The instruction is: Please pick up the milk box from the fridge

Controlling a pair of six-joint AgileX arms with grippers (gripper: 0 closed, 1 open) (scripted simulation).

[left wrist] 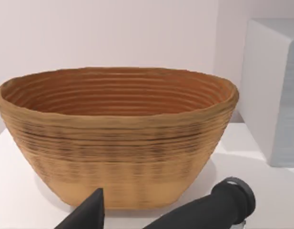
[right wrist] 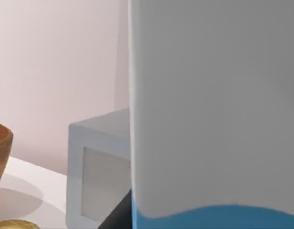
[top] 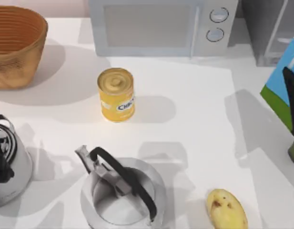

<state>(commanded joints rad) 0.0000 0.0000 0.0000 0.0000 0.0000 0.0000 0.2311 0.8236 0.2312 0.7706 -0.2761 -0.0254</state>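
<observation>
The milk box (top: 279, 78), sky-blue with a green band, leans at the table's right edge in front of the grey fridge (top: 273, 28), outside it. My right gripper (top: 293, 112) is shut on it, one black finger (top: 290, 95) lying across its side. The right wrist view has the carton's white and blue face (right wrist: 213, 119) close up, with a dark finger (right wrist: 120, 212) beside it. My left gripper (top: 1, 157) is parked at the left edge, open (left wrist: 151, 217), facing the basket.
A light grey microwave (top: 156, 26) stands at the back centre and a woven basket (top: 15, 45) at the back left. A yellow can (top: 116, 94) is mid-table. Near the front lie a steel kettle (top: 123, 191) and a potato (top: 226, 209).
</observation>
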